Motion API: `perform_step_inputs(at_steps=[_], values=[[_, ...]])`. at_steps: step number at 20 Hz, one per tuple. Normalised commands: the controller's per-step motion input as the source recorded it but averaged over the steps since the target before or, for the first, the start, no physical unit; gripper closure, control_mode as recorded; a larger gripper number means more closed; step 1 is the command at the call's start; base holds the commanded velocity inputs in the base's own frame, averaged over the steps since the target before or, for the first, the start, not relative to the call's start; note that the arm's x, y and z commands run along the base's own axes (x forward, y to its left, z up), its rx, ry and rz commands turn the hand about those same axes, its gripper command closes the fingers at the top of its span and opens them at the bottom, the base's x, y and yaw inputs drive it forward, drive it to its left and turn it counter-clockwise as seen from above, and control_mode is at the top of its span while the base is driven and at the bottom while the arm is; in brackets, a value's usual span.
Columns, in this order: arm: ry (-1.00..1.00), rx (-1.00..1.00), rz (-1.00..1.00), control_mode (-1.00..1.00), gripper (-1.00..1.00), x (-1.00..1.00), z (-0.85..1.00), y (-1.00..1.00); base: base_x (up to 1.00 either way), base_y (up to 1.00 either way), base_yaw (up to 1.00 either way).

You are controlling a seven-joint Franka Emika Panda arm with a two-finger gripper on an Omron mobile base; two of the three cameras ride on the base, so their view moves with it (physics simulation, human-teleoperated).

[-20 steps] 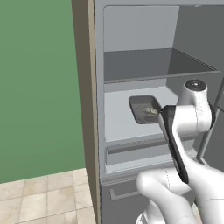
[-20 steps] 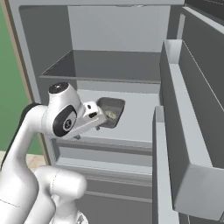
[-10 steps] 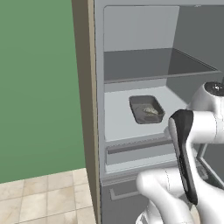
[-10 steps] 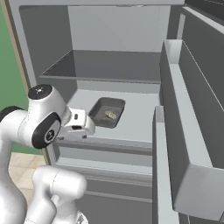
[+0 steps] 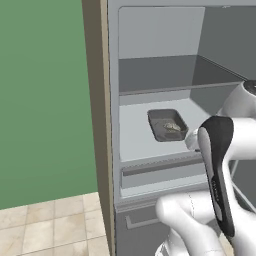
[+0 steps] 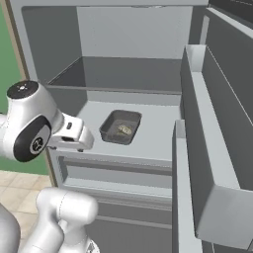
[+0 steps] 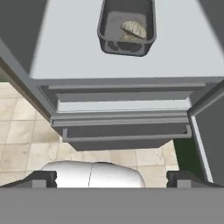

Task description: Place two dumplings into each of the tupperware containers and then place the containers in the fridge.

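Note:
A dark grey tupperware container (image 5: 161, 131) (image 6: 112, 129) (image 7: 126, 44) rests on the middle shelf of the open fridge (image 5: 95, 100) (image 6: 158, 138). Tan dumplings (image 5: 171, 127) (image 6: 124, 130) (image 7: 133, 29) lie inside it. My gripper (image 6: 88, 141) (image 7: 113, 179) hangs in front of the shelf's front edge, drawn back from the container and apart from it. Its fingertips (image 7: 41, 178) stand wide apart and open, with nothing between them.
The fridge door (image 6: 207, 148) with its deep bins stands open on the right. Below the shelf are drawer fronts (image 7: 122, 131) (image 5: 155, 172). An upper shelf (image 6: 123, 89) sits above the container. A green wall (image 5: 40, 100) and tiled floor (image 5: 45, 225) lie to the left.
My arm has pulled back out of the fridge toward the base, away from the container. The container has stayed on the shelf. The gripper has stayed open.

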Motion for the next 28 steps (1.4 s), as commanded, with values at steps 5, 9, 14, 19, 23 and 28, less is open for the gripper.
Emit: perform_step_inputs(at_steps=[5, 9, 14, 19, 23, 28], values=[[-0.08, 0.04, -0.09, -1.0, -1.0, -0.2, -0.03, 0.38, 0.0, 0.0, 0.0], [-0.03, 0.01, 0.04, -1.0, -1.0, -0.11, 0.03, 0.15, 0.0, 0.0, 0.0], [-0.05, 0.0, 0.2, -1.0, -1.0, 0.0, 0.02, 0.09, 0.0, 0.0, 0.0], [-0.08, 0.0, 0.12, -1.0, -1.0, -0.16, 0.07, 0.01, 0.0, 0.0, 0.0], [0.0, 0.0, -0.04, -1.0, -1.0, -0.16, 0.0, 0.0, 0.0, 0.0, 0.0], [0.0, 0.01, -0.1, -1.0, -1.0, -0.01, 0.0, 0.0, 0.0, 0.0, 0.0]])
